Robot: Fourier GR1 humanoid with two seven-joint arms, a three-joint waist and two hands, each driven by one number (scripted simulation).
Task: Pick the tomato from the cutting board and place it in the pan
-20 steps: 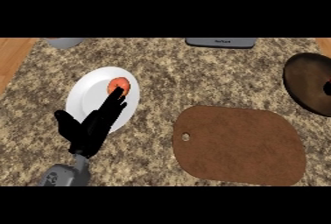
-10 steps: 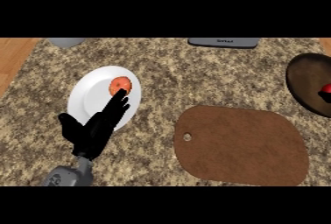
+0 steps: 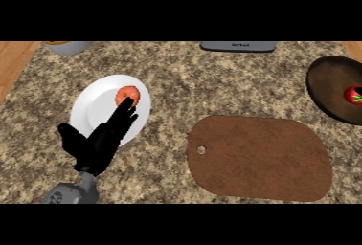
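The left hand (image 3: pixel 99 143) lies open over the near rim of the plate (image 3: pixel 96 103), fingers straight and together, thumb spread out to the side away from the board. Its fingertips reach an orange-red round thing (image 3: pixel 128 94) on the plate; whether they touch it or hover above it cannot be told. The hand holds nothing. Of the right hand only a fingertip shows, at the view's right edge.

The tomato (image 3: pixel 354 94) sits in the pan (image 3: pixel 329 86), well beyond the board's far right corner, at the view's right edge. The board (image 3: pixel 262 158) is brown, with a small hole near its left edge, and nothing lies on it.

The bench (image 3: pixel 212 86) has a speckled stone top. Left of the plate, a strip of wood (image 3: pixel 14 62) runs along the bench's edge. Beyond the board, at the far edge, stand a grey flat object (image 3: pixel 237 46) and, further left past the plate, a grey vessel (image 3: pixel 67 47), only partly seen.

Bare bench lies between plate and board, and between board and pan.
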